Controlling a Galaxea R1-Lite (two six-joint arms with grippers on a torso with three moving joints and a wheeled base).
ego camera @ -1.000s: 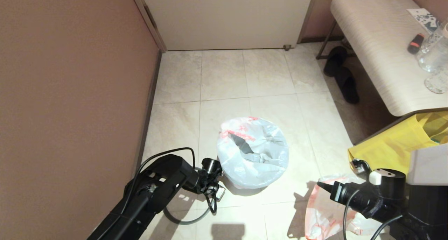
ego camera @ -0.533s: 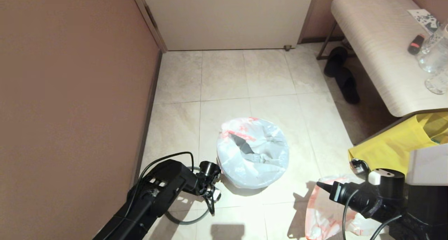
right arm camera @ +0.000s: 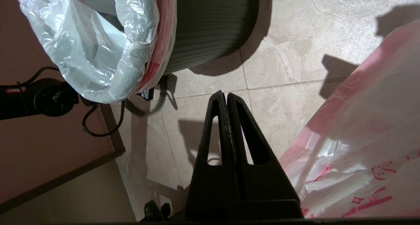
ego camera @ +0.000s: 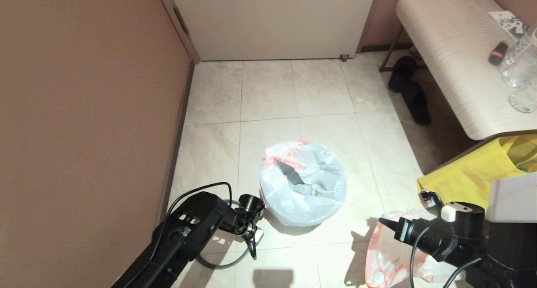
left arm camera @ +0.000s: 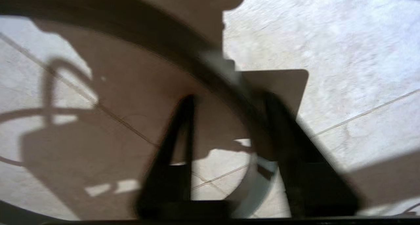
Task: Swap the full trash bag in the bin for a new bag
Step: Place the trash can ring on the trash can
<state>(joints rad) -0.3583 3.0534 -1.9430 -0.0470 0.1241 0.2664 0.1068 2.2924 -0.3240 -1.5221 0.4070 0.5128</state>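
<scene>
Grey hoop (left arm camera: 183, 51) between left gripper (left arm camera: 229, 120) fingers (grip unclear), right gripper (right arm camera: 226, 98) closed, empty

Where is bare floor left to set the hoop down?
Open tiles lie between the bin and the door, and between bin and brown wall. It is crowded near the robot: left gripper by the grey hoop, full trash bag, yellow tote, slippers.

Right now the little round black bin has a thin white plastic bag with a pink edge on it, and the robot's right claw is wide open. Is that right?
Not quite. The right claw is shut, its two black fingers pressed together, as the right wrist view shows. The little round black bin does have the thin white plastic bag with a pink edge on it.
</scene>
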